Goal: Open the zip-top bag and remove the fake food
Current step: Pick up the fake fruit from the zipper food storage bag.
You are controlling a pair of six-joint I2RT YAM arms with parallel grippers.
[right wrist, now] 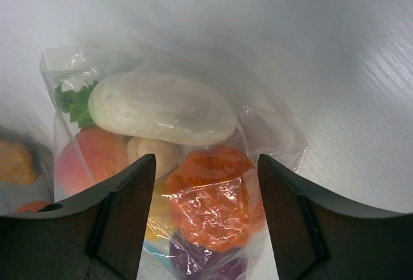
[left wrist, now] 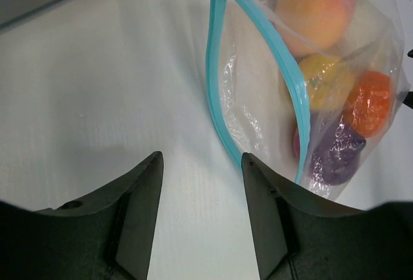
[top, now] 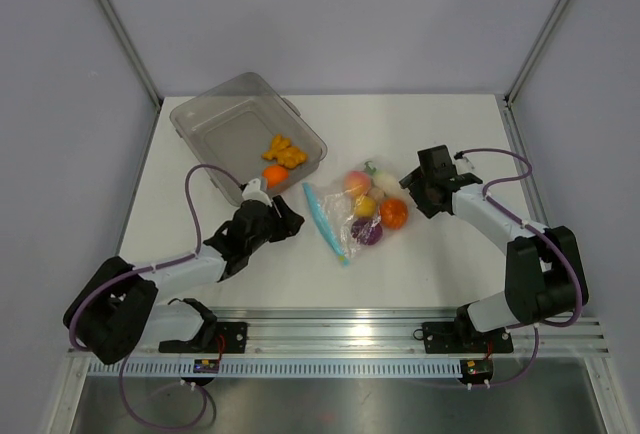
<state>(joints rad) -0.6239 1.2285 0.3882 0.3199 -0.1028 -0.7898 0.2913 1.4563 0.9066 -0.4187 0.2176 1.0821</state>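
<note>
Our left gripper (left wrist: 201, 157) is spread and empty, just beside the light-blue zip strip (left wrist: 209, 67) of the zip-top bag (left wrist: 251, 99). Our right gripper (right wrist: 206, 160), spread too, stands over the bag's far end, above the fake food (right wrist: 161, 106) inside. We should pinch one lip only, never both.

Left gripper (top: 284, 220) sat centre-left, jaws parted; right gripper (top: 413, 190) sat centre-right, jaws parted; both arms reached inward.
</note>
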